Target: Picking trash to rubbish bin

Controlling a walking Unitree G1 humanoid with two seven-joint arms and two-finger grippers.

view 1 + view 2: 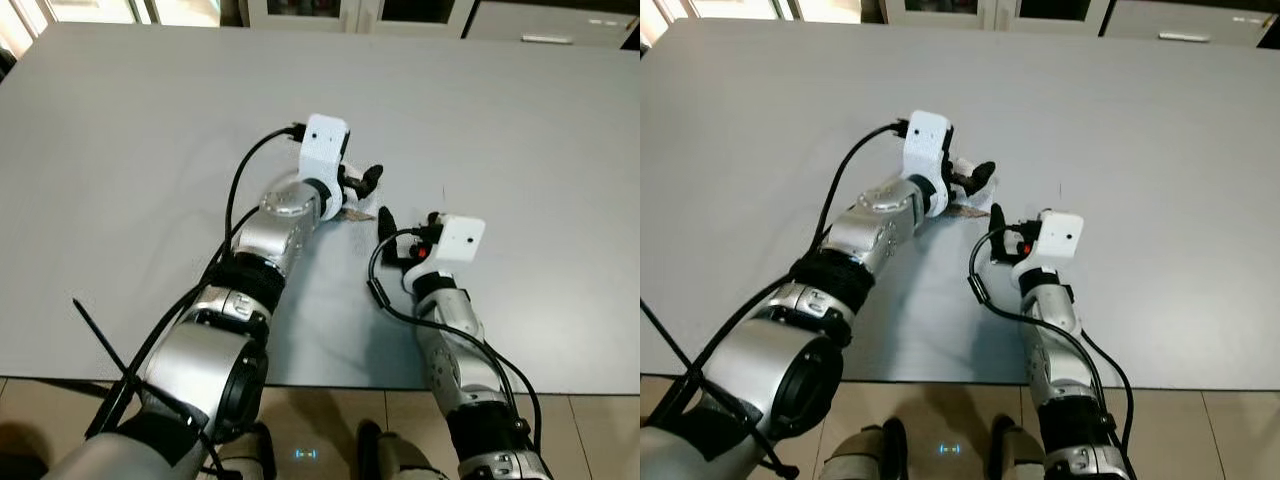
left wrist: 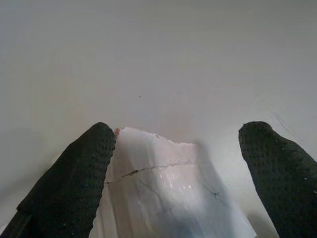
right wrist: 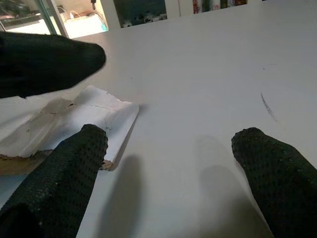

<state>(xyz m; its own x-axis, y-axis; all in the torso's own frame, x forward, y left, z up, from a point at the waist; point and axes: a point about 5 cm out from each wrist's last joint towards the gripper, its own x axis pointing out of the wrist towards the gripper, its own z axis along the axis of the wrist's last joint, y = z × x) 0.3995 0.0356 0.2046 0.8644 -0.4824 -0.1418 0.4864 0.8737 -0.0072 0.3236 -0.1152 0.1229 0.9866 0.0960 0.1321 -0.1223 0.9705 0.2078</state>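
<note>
A torn scrap of white cardboard (image 1: 354,213) lies flat on the grey table (image 1: 150,150), just below my left gripper (image 1: 364,192). In the left wrist view that gripper (image 2: 178,148) is open, one finger (image 2: 79,173) at the scrap's edge and the other beyond its far side, with the scrap (image 2: 163,193) on the table between them. My right gripper (image 1: 405,224) hovers low over the table just right of the scrap. It is open (image 3: 173,136) with nothing between its fingers. In the right wrist view the scrap (image 3: 74,121) lies beside one finger (image 3: 69,168).
The table's near edge (image 1: 320,384) runs just in front of my body, with tiled floor below it. Cabinets (image 1: 420,12) stand beyond the far edge. A faint dark mark (image 3: 267,106) is on the tabletop just beyond the right gripper.
</note>
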